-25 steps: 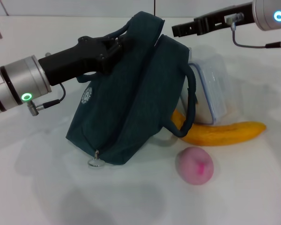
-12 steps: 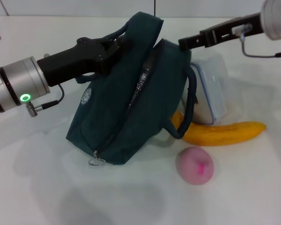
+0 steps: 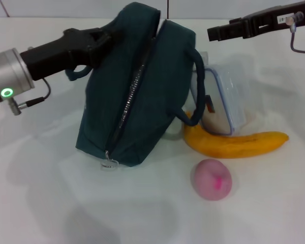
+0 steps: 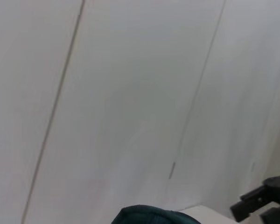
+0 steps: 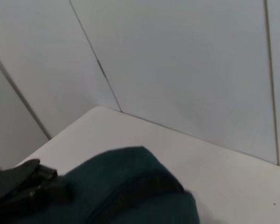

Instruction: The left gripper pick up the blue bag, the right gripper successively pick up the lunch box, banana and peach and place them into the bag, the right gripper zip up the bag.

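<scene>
My left gripper [image 3: 102, 41], upper left of head view, is clamped on the top edge of the blue bag [image 3: 137, 86], holding it upright at centre w/ the zip running down its front, so step 1 looks done. My right gripper [image 3: 218, 33] hangs upper right above the lunch box [image 3: 224, 101]; its fingers are apart. Next, I reckon: drop right onto the box, which leans behind the bag's right side, w/ the banana [image 3: 239, 144] touching its base and the peach [image 3: 211, 179] lower centre-right.

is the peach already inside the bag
No, the peach lies on the table in front of the banana, outside the bag.
</scene>
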